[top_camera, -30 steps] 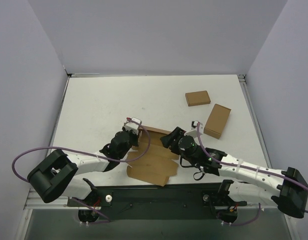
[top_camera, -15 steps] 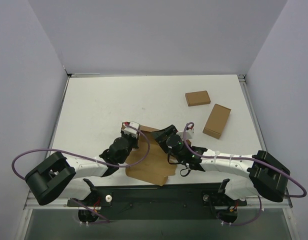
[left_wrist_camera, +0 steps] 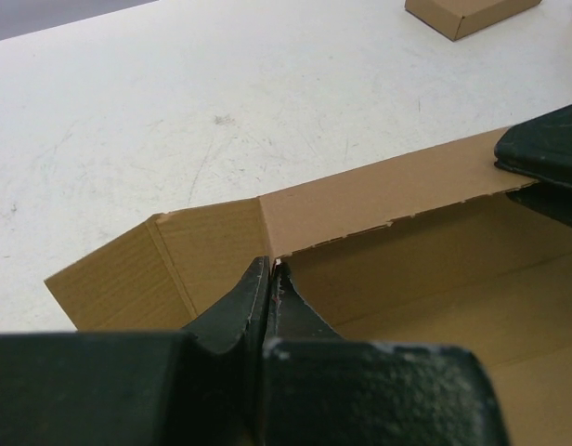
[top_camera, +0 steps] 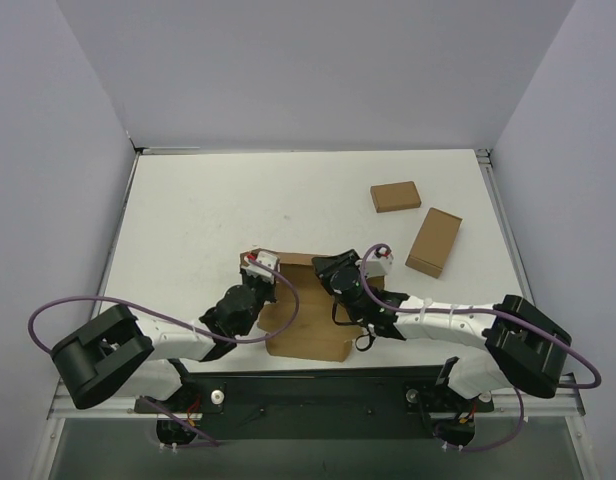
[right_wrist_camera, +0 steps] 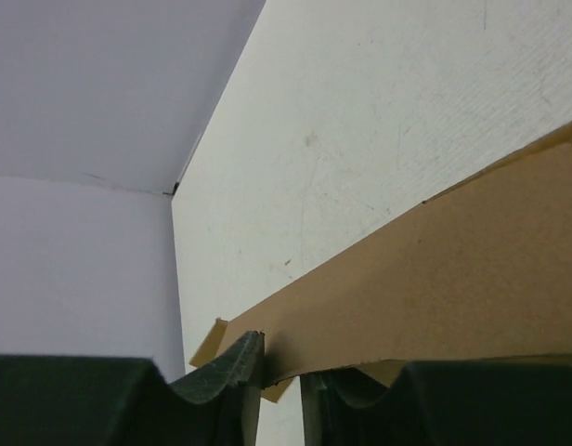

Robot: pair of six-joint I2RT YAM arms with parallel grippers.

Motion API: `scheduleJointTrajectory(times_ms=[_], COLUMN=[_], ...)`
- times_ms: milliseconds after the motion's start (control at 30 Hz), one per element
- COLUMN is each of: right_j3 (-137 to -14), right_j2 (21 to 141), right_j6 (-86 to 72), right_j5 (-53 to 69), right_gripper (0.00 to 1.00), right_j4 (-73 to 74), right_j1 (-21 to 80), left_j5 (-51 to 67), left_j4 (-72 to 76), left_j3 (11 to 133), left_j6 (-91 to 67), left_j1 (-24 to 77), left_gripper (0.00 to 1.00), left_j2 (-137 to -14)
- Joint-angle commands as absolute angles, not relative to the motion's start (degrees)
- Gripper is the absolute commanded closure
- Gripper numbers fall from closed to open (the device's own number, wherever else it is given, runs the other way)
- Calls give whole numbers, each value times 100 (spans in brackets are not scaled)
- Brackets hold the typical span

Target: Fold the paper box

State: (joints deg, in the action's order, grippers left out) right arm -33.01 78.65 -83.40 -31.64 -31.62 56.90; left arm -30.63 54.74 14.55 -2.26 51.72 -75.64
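White table [top_camera: 208,210] under us, pale grey-lilac walls [top_camera: 318,70] closing it in on three sides, and two small brown boxes [top_camera: 395,196] sitting far right, well apart from the action. The paper box [top_camera: 310,338] lies at the near edge, right in the middle, between the two arms. It's partly raised: the base is flat on the table, the far wall is standing up, and its long axis runs left to right across the table, open side facing up. A short side flap bends off the wall's left end. The left arm [top_camera: 178,335] reaches in low from the near-left, stretched almost flat, and the left gripper [left_wrist_camera: 272,279] has its fingers pinched tight on the wall right at that corner fold. The right arm [top_camera: 438,322] sweeps in from the near-right, forearm low over the table, and the right gripper [right_wrist_camera: 281,367] is closing on the same wall's top edge, one finger on each side of the cardboard.
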Motion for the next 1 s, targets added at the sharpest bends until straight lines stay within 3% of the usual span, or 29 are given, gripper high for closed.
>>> scheduleJointTrajectory(times_ms=[0, 100, 167, 200, 333, 400, 433, 567, 833, 967], right_j3=[-3314, -3182, -3138, -3085, -2839, -2708, -2577, -2391, -1618, -1284], right_j2=[7963, 8068, 8112, 8138, 8147, 8147, 8165, 8218, 8025, 7534], right_j6=[-8016, -7788, -7647, -7620, -7181, -7015, -6927, -6724, -6381, -6337], right_j5=[-3612, -3577, -3542, -3525, -3367, -3314, -3226, -2805, -2294, -2408], right_gripper=[82, 95, 100, 100, 100, 100, 100, 100, 100, 100], right_j4=[-3611, -4085, -4262, -4385, -4948, -5289, -5474, -5739, -6521, -6346], right_j1=[5660, 5651, 5660, 5651, 5651, 5634, 5616, 5563, 5599, 5625], left_j5=[-3138, -3077, -2989, -2884, -2620, -2558, -2497, -1883, -1433, -669], left_j4=[6134, 6179, 6100, 6039, 5241, 4915, 4556, 3465, 1724, 1661], left_j3=[1424, 1450, 1459, 1468, 1582, 1600, 1608, 1731, 2109, 2101], left_j6=[-167, -158, -176, -211, -334, -421, -465, -869, -1687, -1696], left_j1=[5238, 5256, 5256, 5265, 5238, 5186, 5159, 4756, 3789, 3727], left_gripper=[100, 99, 86, 74, 53, 47, 38, 27, 23, 27], left_j2=[-7646, -7664, -7568, -7498, -6971, -6549, -6391, -5391, -4808, -4685])
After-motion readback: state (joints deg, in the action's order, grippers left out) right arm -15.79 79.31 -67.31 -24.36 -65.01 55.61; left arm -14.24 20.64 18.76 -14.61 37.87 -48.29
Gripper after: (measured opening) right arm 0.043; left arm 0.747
